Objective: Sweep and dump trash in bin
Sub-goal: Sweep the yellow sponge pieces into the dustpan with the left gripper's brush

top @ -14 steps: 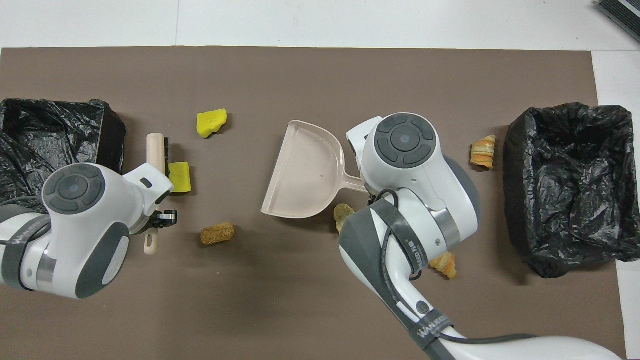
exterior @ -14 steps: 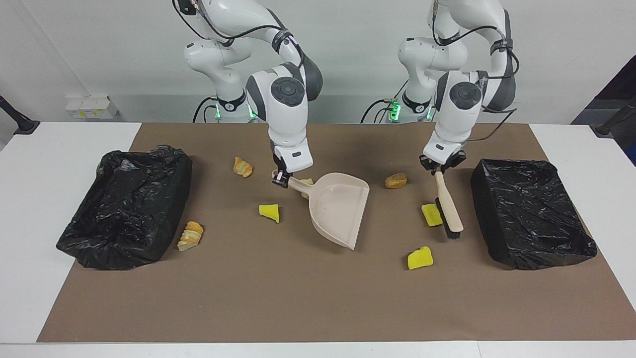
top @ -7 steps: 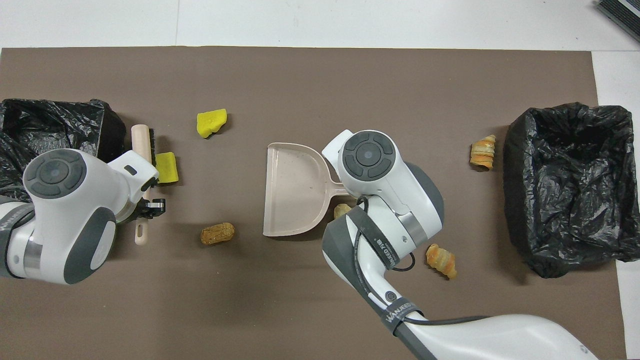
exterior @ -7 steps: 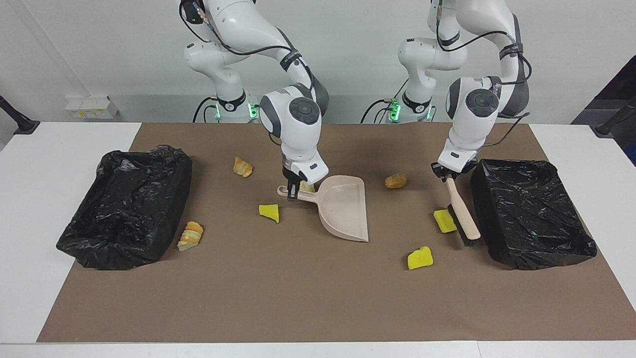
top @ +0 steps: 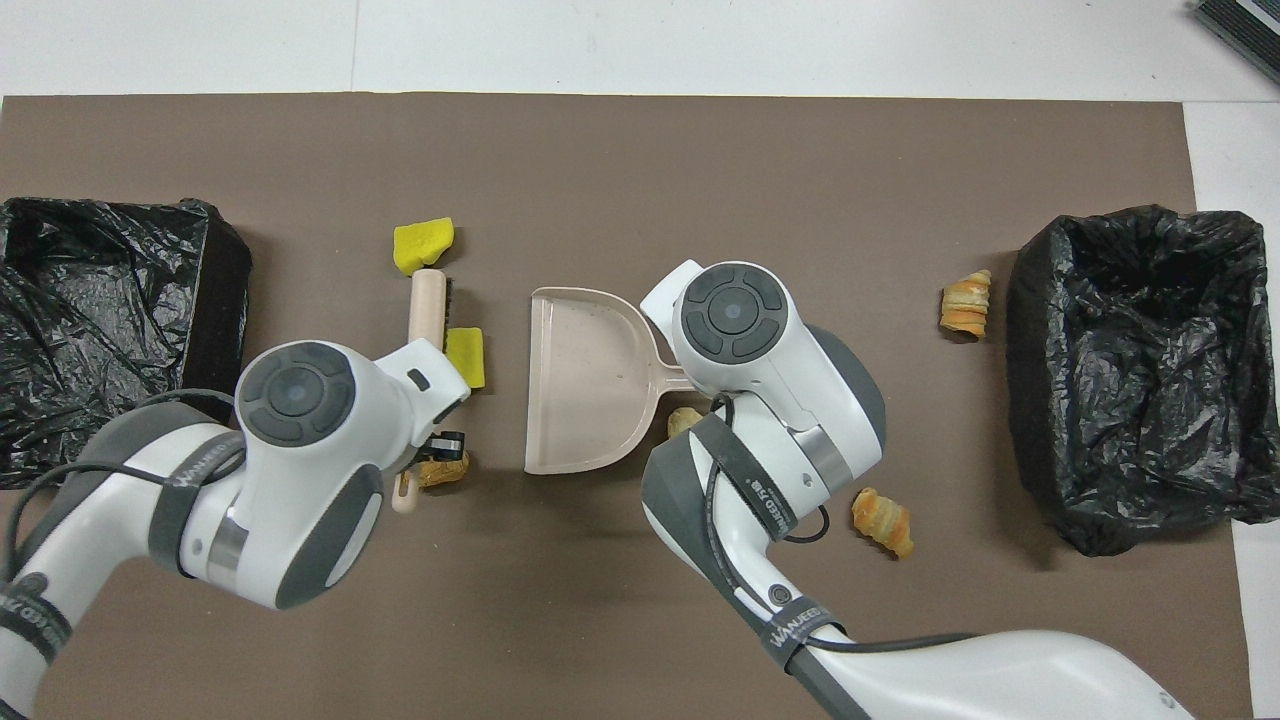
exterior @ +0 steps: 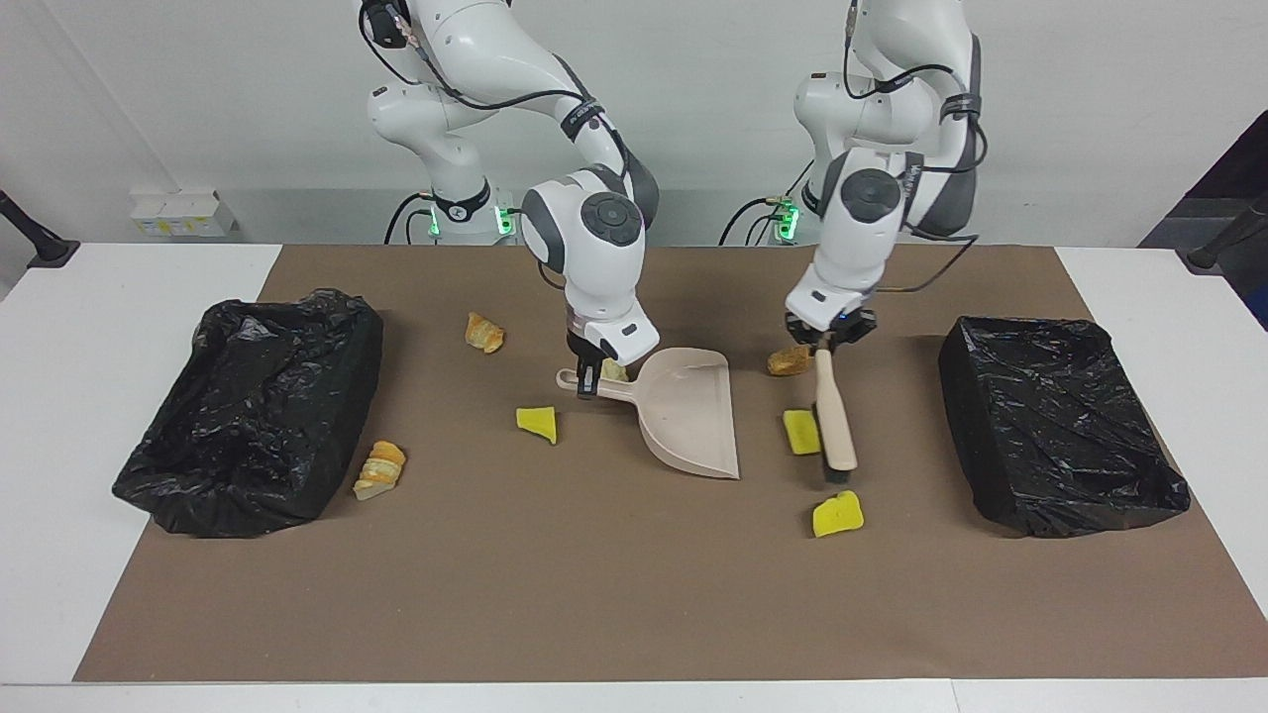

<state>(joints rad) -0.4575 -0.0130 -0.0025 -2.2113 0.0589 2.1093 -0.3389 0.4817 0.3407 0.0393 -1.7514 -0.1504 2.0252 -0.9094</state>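
Note:
My right gripper (exterior: 586, 377) is shut on the handle of the beige dustpan (exterior: 688, 411), which lies flat mid-table (top: 590, 380). My left gripper (exterior: 825, 341) is shut on the handle of the brush (exterior: 834, 414). The brush head (top: 428, 298) rests against a yellow sponge (exterior: 800, 432), between the brush and the dustpan (top: 466, 356). Other trash: a yellow sponge (exterior: 837, 514) farther out, another (exterior: 538, 423) beside the dustpan, a bread piece (exterior: 790, 359) under the left gripper, one (exterior: 614, 371) by the dustpan handle, and two croissants (exterior: 484, 333), (exterior: 380, 468).
A black-lined bin (exterior: 1055, 421) stands at the left arm's end of the brown mat and another (exterior: 258, 406) at the right arm's end. The croissant (top: 965, 305) lies close beside the right arm's bin (top: 1140, 380).
The left gripper has swept the brush from beside its bin toward the dustpan, pushing the yellow sponge along. The right gripper turned the dustpan earlier and has held it still since.

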